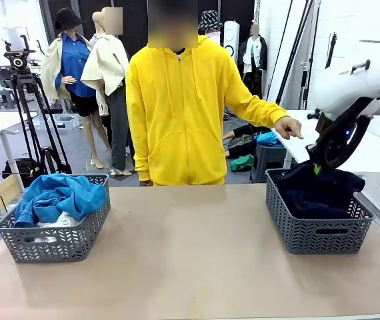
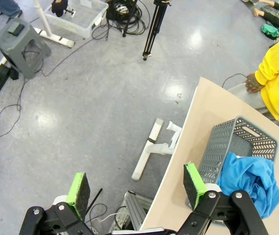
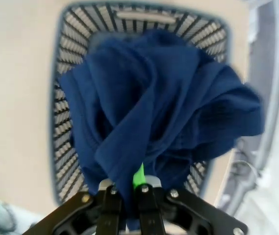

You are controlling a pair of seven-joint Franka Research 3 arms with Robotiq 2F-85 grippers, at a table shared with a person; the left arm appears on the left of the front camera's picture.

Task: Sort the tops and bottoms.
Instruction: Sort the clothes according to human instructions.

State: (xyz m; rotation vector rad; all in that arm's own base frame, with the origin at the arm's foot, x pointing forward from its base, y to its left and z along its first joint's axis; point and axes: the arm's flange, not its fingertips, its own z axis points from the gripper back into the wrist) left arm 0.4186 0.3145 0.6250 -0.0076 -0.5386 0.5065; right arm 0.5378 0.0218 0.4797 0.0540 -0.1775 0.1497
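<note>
Holding a dark navy garment (image 1: 318, 183) over the right basket (image 1: 318, 230) in the front view: right end effector (image 1: 319, 168) is pinched on the cloth's top edge, so the rest hangs bunched into the basket. My read is that's the bottoms bin, and the grip is kept high so the cloth drops inside the walls on release. Left basket (image 1: 57, 241) sits at the counter's (image 1: 190, 260) other end, well apart, with the blue top (image 1: 60, 198) heaped over a white garment (image 1: 60, 221); looks like the tops are sorted. Person in a yellow hoodie (image 1: 180, 110) stands at the far side, one hand (image 1: 289, 127) out towards the right basket, not touching it.

Left wrist view: left end effector (image 2: 137, 188) is spread wide, nothing between the pads, parked off the counter edge over the floor, so out of the way. Left basket (image 2: 227, 144) and blue top (image 2: 252, 178) are off to one side.

Right wrist view: pads pressed together on a fold of the navy garment (image 3: 164, 107), which drapes down over the right basket (image 3: 63, 142). Hard to tell whether a second dark garment lies underneath.
</note>
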